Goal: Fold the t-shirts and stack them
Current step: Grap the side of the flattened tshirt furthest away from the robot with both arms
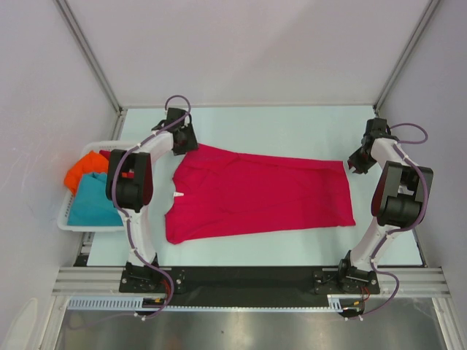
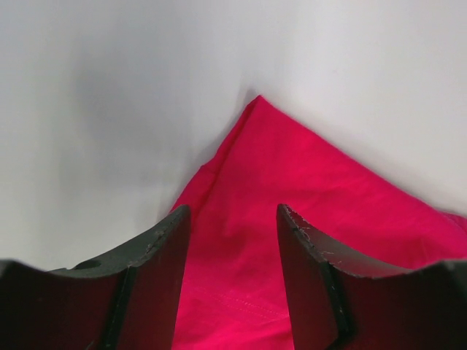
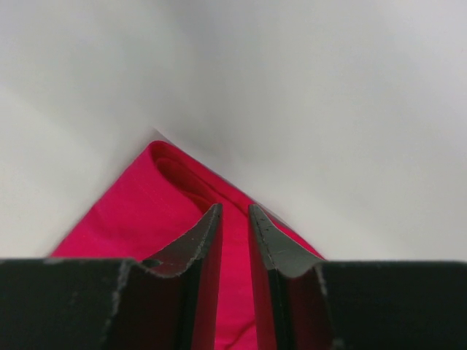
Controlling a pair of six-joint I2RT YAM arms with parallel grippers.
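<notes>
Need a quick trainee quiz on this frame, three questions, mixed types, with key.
1. True or false: the left gripper is open above a corner of the red t-shirt.
2. Where is the right gripper? A: at the red t-shirt's far right corner. B: over the white basket. C: down by the arm bases.
3. Fill in: the white basket sits on the ___ arm's side of the table.

Key: 1 true; 2 A; 3 left.
</notes>
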